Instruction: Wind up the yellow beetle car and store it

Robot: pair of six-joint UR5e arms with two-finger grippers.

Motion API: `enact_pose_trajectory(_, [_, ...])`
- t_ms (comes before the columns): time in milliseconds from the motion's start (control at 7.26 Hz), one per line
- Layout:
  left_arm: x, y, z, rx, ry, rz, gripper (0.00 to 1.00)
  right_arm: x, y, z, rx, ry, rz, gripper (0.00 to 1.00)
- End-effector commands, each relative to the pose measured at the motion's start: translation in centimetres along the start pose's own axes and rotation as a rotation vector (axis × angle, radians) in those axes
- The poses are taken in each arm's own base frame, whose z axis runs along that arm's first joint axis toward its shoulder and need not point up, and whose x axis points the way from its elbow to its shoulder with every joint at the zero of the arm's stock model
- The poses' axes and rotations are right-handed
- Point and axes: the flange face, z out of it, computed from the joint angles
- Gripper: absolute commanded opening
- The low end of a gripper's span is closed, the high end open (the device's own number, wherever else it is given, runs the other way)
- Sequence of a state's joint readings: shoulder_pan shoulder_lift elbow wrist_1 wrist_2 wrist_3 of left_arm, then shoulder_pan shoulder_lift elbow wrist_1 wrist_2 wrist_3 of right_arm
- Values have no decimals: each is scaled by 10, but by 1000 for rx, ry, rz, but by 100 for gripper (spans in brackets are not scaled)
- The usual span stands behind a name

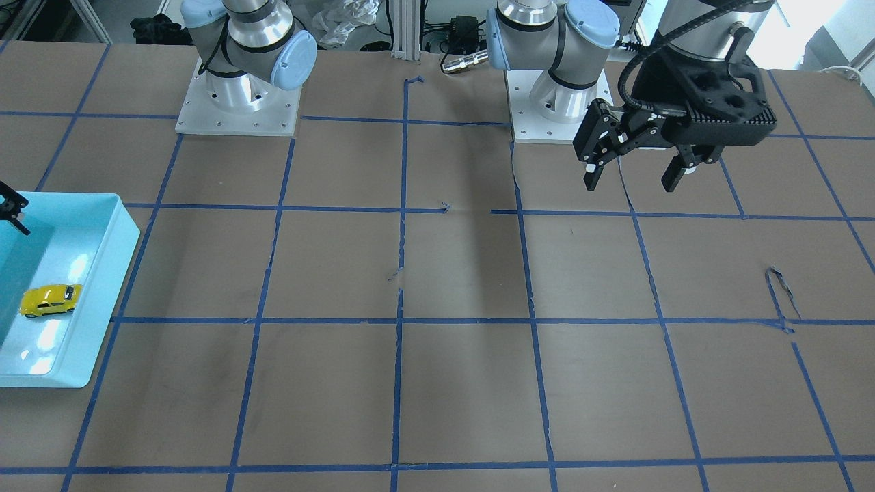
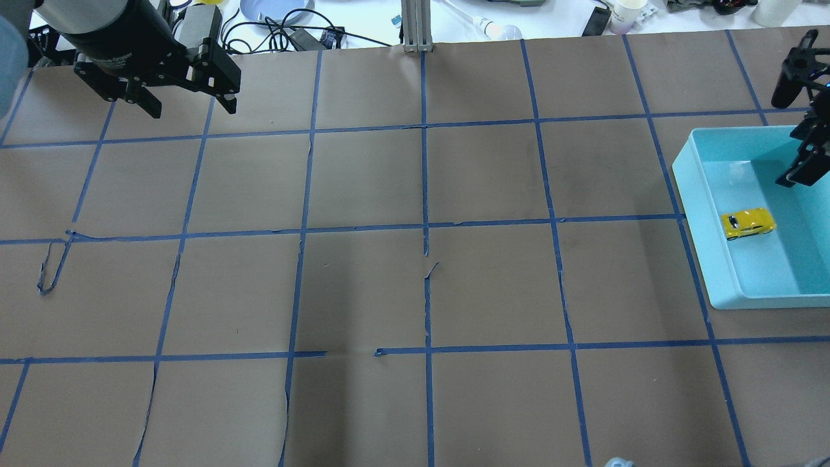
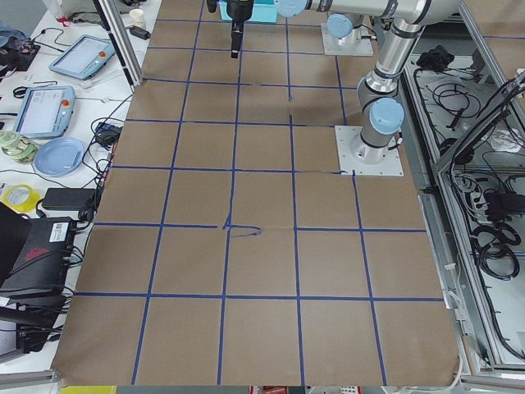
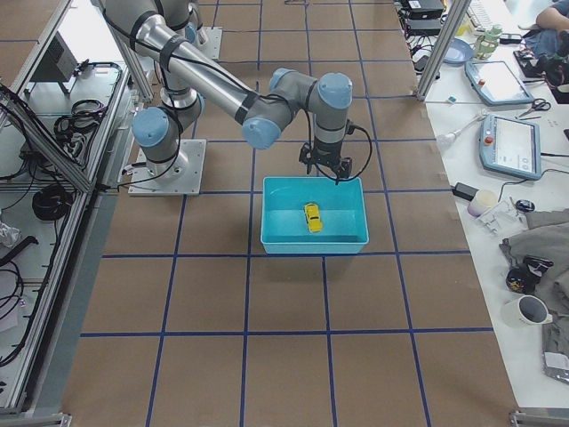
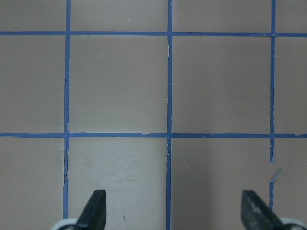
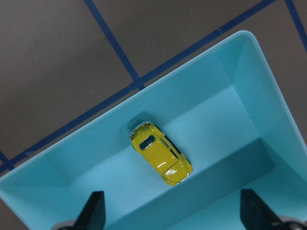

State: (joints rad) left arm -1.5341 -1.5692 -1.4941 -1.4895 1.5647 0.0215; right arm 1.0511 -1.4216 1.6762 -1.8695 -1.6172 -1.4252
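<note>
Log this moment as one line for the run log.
object: yellow beetle car resting in teal bin | right hand: open, empty, above bin | left hand: open, empty, over table

The left gripper [image 1: 632, 181] hangs drawn in close to the robot, pointing down, jaws spread wide. The right arm [image 4: 218, 89] stretches far out; the right gripper [image 6: 170, 206] points straight down, jaws equally wide apart.

yellow beetle car [image 1: 51, 301] is lying inside blue tray [image 1: 96, 287] at view's left edge | left pincer [image 1: 631, 182] is hanging above bench [image 1: 465, 273], jaws spread, well apart from tray | dark tip, probably right pincer [image 1: 14, 213], is poking in over tray
</note>
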Motion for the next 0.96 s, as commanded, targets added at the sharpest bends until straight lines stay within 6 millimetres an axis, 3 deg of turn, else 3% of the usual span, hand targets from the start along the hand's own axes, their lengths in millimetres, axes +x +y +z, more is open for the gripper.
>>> enact_pose_trajectory(0, [0, 0, 0, 0, 0, 1, 100, -23, -38, -70, -20, -80, 496, 100])
enact_pose_trajectory(138, [-1, 0, -1, 1, 0, -2, 100, -42, -76, -92, -25, -78, 657, 100])
enact_pose_trajectory(551, [-1, 0, 0, 0, 0, -2, 100, -126, -173, -112, 6, -91, 909, 100])
enact_pose_trajectory(688, [-1, 0, -1, 1, 0, -2, 100, -151, -198, -113, 6, -87, 981, 100])
enact_pose_trajectory(826, [-1, 0, -1, 1, 0, -2, 100, -165, -209, -111, -4, -82, 995, 100])
